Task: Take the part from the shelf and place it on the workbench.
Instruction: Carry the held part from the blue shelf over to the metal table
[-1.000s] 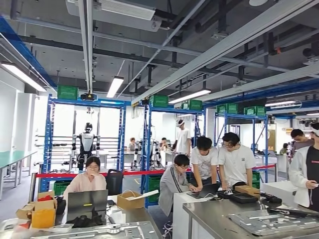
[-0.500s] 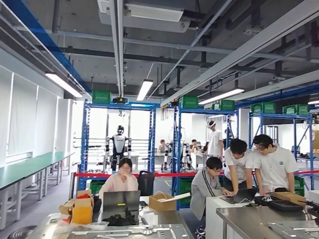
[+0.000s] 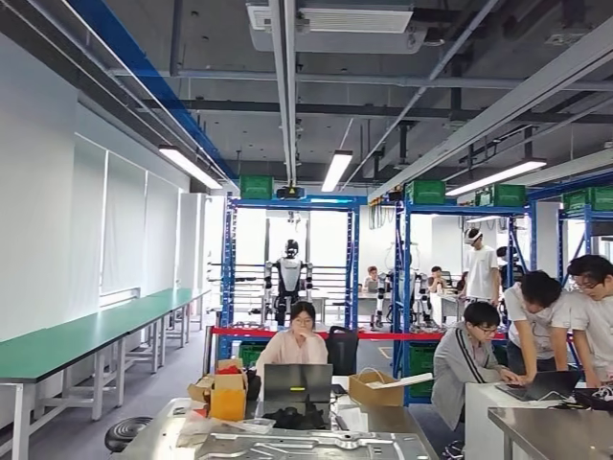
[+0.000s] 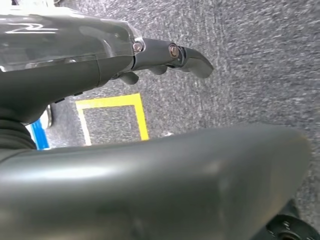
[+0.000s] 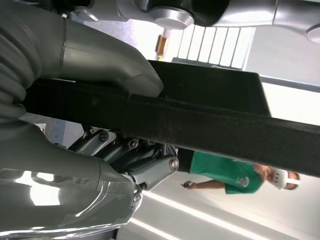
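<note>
One black part (image 5: 211, 125), unlabelled

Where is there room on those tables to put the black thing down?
The long green tables by the left wall look bare. The metal bench in front is crowded: cardboard boxes, a laptop, a metal sheet. The right hand holds the black part.

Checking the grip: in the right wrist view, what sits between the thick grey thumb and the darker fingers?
A flat black part, like a tray edge. The right hand holds it, thumb on one face, fingers on the other.
</note>
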Robot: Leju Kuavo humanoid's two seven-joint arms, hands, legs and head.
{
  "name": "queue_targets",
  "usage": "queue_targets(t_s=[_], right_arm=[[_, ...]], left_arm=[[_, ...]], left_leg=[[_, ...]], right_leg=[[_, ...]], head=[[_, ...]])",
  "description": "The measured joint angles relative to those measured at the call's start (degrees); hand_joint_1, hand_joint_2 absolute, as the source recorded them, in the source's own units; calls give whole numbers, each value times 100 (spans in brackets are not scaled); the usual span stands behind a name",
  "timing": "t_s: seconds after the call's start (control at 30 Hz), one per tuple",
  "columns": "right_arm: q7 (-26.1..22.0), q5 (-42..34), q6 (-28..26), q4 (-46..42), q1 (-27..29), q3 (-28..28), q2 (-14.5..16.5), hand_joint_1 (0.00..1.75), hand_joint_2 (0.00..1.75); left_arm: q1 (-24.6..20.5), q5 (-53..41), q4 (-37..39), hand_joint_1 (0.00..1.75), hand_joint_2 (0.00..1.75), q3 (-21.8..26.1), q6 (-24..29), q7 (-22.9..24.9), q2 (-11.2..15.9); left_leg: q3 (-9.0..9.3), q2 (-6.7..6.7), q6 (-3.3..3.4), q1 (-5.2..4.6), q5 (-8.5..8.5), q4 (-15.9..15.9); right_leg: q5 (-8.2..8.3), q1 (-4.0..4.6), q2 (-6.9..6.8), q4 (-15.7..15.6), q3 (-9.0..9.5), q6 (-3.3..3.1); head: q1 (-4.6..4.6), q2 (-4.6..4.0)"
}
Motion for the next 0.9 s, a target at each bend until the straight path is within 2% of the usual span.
queue_targets(t_s=[0.07, 0.13, 0.2, 0.23, 0.27, 0.3, 0.33, 0.37, 0.4, 0.43, 0.47, 0.53, 0.6, 0.63, 0.67, 0.73, 0.77, 0.8, 0.83, 0.87, 0.9], right_arm=[[-2, -3, 4, -1, 3, -3, 9, 175, 175], [-4, -2, 6, -8, 5, -11, 24, 175, 175], [-4, 2, 12, -13, 27, -27, 33, 175, 175], [-3, 7, 17, -12, 49, -36, 34, 175, 175], [-2, 12, 23, -11, 72, -44, 34, 175, 175], [-1, 16, 29, -11, 89, -50, 36, 175, 175], [-1, 19, 34, -11, 97, -57, 38, 175, 175], [-1, 21, 40, -12, 98, -68, 42, 175, 175], [-1, 22, 45, -13, 96, -81, 46, 175, 175], [0, 25, 49, -14, 93, -95, 51, 175, 175], [1, 27, 52, -15, 92, -108, 55, 175, 175], [3, 33, 59, -18, 91, -125, 66, 175, 175], [3, 35, 64, -33, 90, -140, 89, 175, 175], [2, 35, 64, -42, 86, -144, 104, 175, 175], [1, 35, 64, -47, 87, -145, 118, 175, 175], [1, 38, 68, -45, 98, -144, 131, 175, 175], [1, 39, 72, -44, 111, -143, 132, 175, 175], [2, 40, 76, -43, 122, -143, 132, 175, 175], [3, 40, 80, -42, 130, -142, 132, 175, 175], [3, 40, 81, -42, 134, -142, 132, 175, 175], [4, 40, 81, -40, 135, -142, 131, 175, 175]], left_arm=[[14, 0, 0, 0, 175, 0, -4, -6, 1], [4, 0, 1, 0, 175, 0, -9, -23, 2], [-17, 2, 1, 0, 175, 0, -11, -48, 2], [-23, 2, 1, 0, 175, 0, -12, -60, 2], [-22, 2, 1, 0, 175, 0, -13, -67, 2], [-21, 2, 1, 0, 175, 0, -13, -72, 2], [-20, 3, 1, 0, 175, -1, -13, -75, 2], [-22, 3, 1, 0, 175, -1, -13, -80, 0], [-26, 4, 0, 0, 175, -2, -15, -85, -7], [-28, 4, 0, 0, 175, -4, -16, -91, -13], [-26, 4, 0, 0, 175, -6, -20, -97, -20], [-17, 4, 0, 0, 175, -12, -26, -104, -24], [-15, 4, -1, 0, 175, -19, -29, -115, -25], [-19, 5, -1, 0, 175, -22, -29, -120, -24], [-22, 5, -1, 0, 175, -26, -29, -125, -21], [-18, 6, 1, 0, 175, -31, -26, -128, -9], [-10, 5, 1, 0, 175, -34, -25, -129, -4], [0, 6, 0, 0, 175, -36, -25, -130, -2], [8, 5, 0, 0, 175, -38, -26, -131, -2], [11, 5, 0, 0, 175, -40, -26, -133, -2], [9, 5, -2, 0, 175, -42, -27, -135, -10]], left_leg=[[9, -12, 98, -17, -14, -1], [30, -26, 178, -14, -17, -12], [42, -47, 227, -31, -32, -12], [51, -65, 246, -49, -42, -11], [65, -87, 263, -70, -55, -10], [87, -111, 277, -90, -70, -10], [116, -137, 287, -107, -88, -10], [148, -161, 291, -118, -108, -11], [174, -181, 286, -126, -128, -14], [188, -201, 274, -123, -146, -17], [193, -214, 254, -115, -160, -22], [205, -230, 201, -95, -180, -49], [220, -200, 151, -95, -235, -18], [164, -178, 126, -98, -317, 125], [31, -154, 103, -94, -444, 393], [-386, -136, 48, -70, -711, 1130], [-561, -131, 18, -51, -750, 1395], [-646, -124, -12, -29, -672, 1461], [-623, -111, -44, -3, -484, 1309], [-503, -87, -81, 29, -219, 961], [-361, -63, -116, 44, -31, 618]], right_leg=[[-29, -34, 37, 0, 18, 65], [-220, -54, 172, 297, -108, 108], [-554, -49, 293, 1049, -492, 103], [-668, -44, 313, 1436, -713, 91], [-683, -36, 321, 1676, -872, 72], [-578, -23, 326, 1692, -928, 41], [-371, -2, 336, 1473, -873, -2], [-112, 34, 358, 1080, -731, -61], [78, 68, 382, 693, -570, -129], [198, 103, 402, 371, -437, -182], [238, 132, 418, 178, -355, -219], [205, 151, 419, 67, -304, -245], [211, 119, 400, -39, -219, -254], [214, 100, 386, -99, -162, -258], [206, 85, 370, -140, -108, -262], [153, 83, 349, -153, -38, -269], [118, 77, 341, -152, 0, -260], [78, 67, 338, -148, 44, -242], [32, 50, 339, -142, 97, -216], [-25, 28, 339, -128, 159, -180], [-84, 15, 340, -111, 211, -137]], head=[[-2, 0], [-2, 0], [-2, 0], [-2, 0], [-2, 0], [-2, 0], [-2, 0], [-2, 0], [-1, 0], [-1, 0], [1, 1], [2, 1], [4, 1], [4, 1], [5, 1], [6, 0], [7, 0], [7, 0], [7, 0], [7, 0], [7, 0]])
